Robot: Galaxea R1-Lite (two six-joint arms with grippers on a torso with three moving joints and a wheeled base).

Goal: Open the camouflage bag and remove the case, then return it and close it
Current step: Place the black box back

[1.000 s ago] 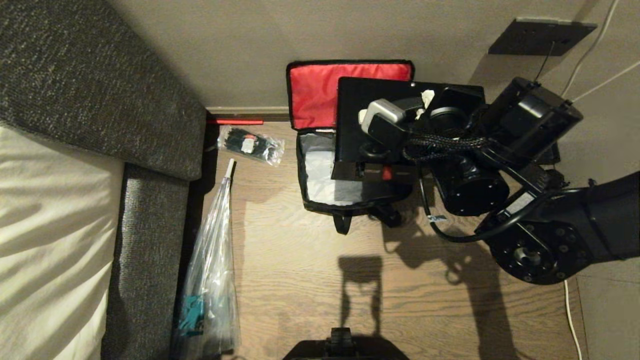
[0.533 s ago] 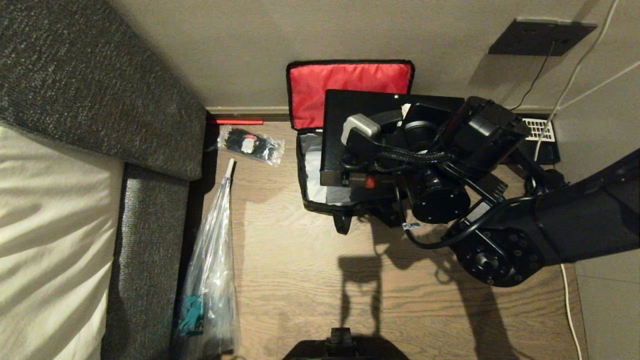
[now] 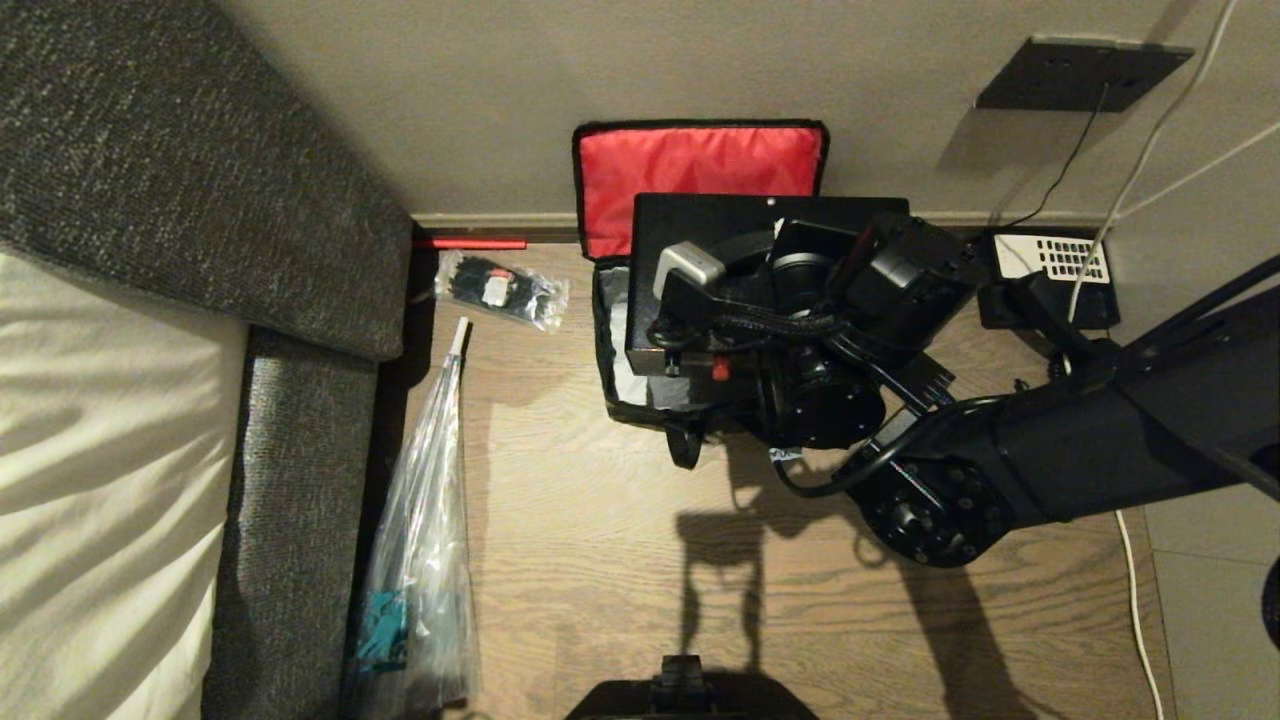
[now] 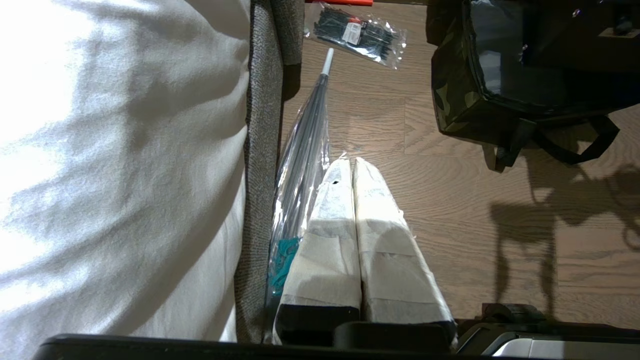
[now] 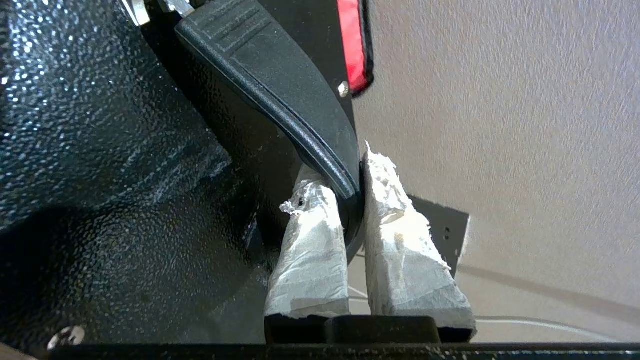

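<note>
Your right wrist view shows the right gripper (image 5: 352,200) pinching the case's (image 3: 700,215) handle (image 5: 280,95); the case hangs above the open camouflage bag (image 3: 640,395). Beside that bag, your left gripper (image 4: 354,172) is pressed together, and no writing is legible.

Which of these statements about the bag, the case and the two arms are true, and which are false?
1. The lid of the camouflage bag stands open, its red lining showing. True.
2. The case lies flat on the wooden floor beside the bag. False: it is held over the open bag.
3. The right gripper has its fingers closed on the handle of the case. True.
4. The left gripper holds a strap of the bag. False: it is shut on nothing, above the floor near the sofa.
5. The packet of black cable ties lies inside the bag. False: it lies on the floor, to the left of the bag.
</note>
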